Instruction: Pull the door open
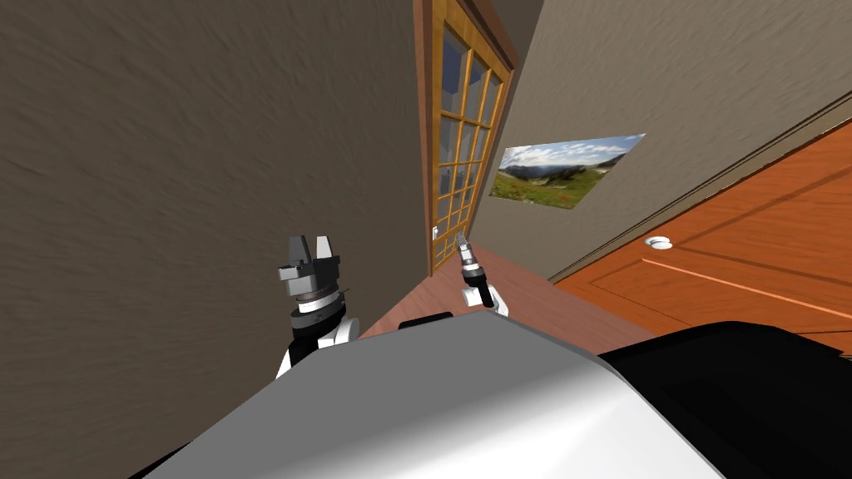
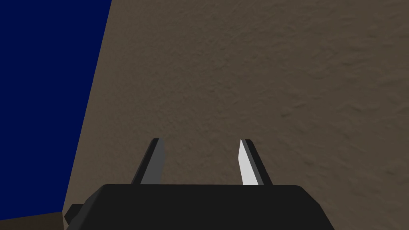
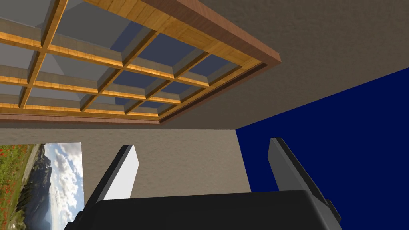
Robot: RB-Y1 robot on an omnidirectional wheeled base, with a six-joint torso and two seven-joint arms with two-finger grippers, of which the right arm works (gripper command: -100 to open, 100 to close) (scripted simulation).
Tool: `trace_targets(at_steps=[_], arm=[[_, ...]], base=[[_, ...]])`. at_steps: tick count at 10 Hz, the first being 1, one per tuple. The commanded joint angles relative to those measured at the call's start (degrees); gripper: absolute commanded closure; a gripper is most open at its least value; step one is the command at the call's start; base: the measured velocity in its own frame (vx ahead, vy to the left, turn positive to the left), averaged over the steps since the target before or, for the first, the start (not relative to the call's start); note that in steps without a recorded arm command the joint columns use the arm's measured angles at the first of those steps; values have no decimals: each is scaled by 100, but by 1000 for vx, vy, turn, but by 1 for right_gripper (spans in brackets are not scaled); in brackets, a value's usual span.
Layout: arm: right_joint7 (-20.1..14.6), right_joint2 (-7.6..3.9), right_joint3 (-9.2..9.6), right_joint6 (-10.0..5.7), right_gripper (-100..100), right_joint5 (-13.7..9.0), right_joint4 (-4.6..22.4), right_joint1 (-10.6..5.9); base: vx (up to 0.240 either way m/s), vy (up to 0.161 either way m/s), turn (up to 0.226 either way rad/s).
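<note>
Overhead, in the head view, the glazed wooden door (image 1: 463, 141) appeared shut in its frame, its small pale handle (image 1: 435, 232) near the tip of the right gripper (image 1: 460, 241); the left gripper (image 1: 313, 248) hung aside by the beige wall (image 1: 166, 166). Left wrist view: the fingers stood apart, holding nothing, facing that wall. Right wrist view: the blades were likewise spread and empty, the door's panes beyond them. We judged nothing done yet: reaching, grasping and pulling were all left to do.
</note>
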Motion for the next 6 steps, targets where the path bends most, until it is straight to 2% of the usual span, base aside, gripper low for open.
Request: trace_targets(at_steps=[1, 2, 4, 5, 6], arm=[[230, -8, -16, -72, -100, 125, 286, -130], [230, -8, -16, -72, -100, 125, 339, -130], [519, -32, -50, -165, -100, 288, 709, -291], [519, -32, -50, -165, -100, 288, 778, -291], [665, -44, -68, -212, -100, 370, 1002, -372]], base=[[64, -82, 43], [54, -60, 22], [65, -57, 32], [60, -65, 23], [52, -59, 27]])
